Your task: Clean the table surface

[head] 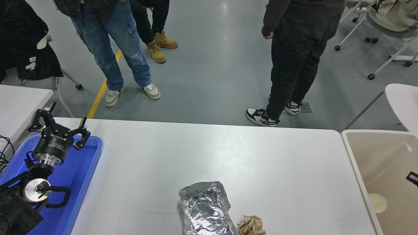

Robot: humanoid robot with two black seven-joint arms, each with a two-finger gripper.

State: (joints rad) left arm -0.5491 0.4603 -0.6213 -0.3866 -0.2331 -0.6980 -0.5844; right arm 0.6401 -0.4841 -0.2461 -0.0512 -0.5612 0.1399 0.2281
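1. Head view. The tabletop (pixel 228 153) fills the lower middle of the frame, white and glossy, its far edge running across the centre and its right edge just beside the beige bin (pixel 354 169) at lower right.
2. Litter not yet cleared: a crumpled foil sheet (pixel 205 209) at bottom centre, with a brown paper wad (pixel 250 226) just beside it on the right, both near the bottom edge.
3. Left pincer (pixel 60 125) sits at lower left over the blue tray (pixel 76 176), fingers spread apart, holding nothing.
4. Right pincer: only a small black part (pixel 412 178) shows at the right edge, over the bin; open or closed, I cannot tell.
5. Judgement: a piece seems just binned; the next move calls for a reach leftward to the paper wad or foil.
6. Room: the tabletop between bin and litter is bare. Foil lies flat, so gripping a raised crease looks best. People (pixel 294 58) stand beyond the far edge, well apart.
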